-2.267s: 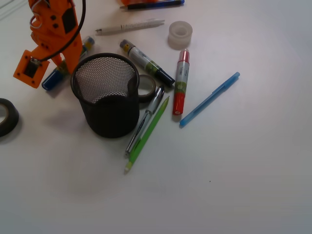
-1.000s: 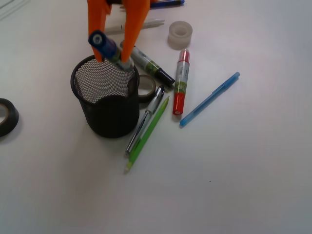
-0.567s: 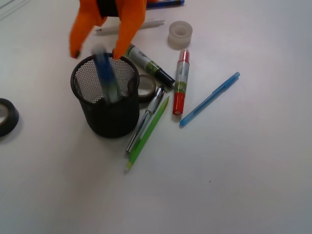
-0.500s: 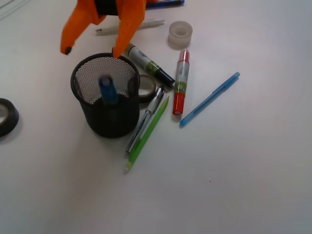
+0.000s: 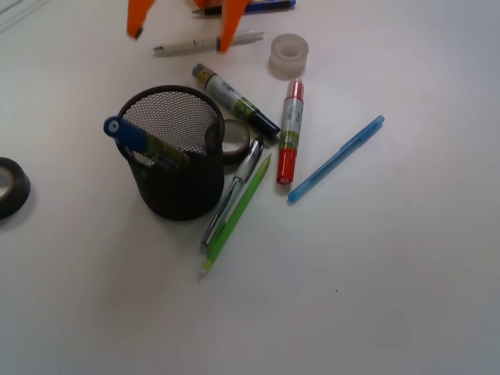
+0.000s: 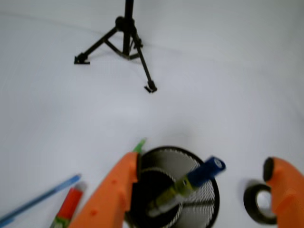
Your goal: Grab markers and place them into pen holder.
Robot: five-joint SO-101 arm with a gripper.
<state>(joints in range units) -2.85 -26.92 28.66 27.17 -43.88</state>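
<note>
One marker, the blue-capped one (image 5: 137,141), leans inside the holder (image 5: 176,183), its cap poking over the left rim. We see our claw (image 5: 181,27) spread wide and empty above, behind the holder. Right of the holder, the black marker (image 5: 234,100) and then the red marker (image 5: 290,131) lie flat on the desk (image 5: 375,273), apart from each other.
</note>
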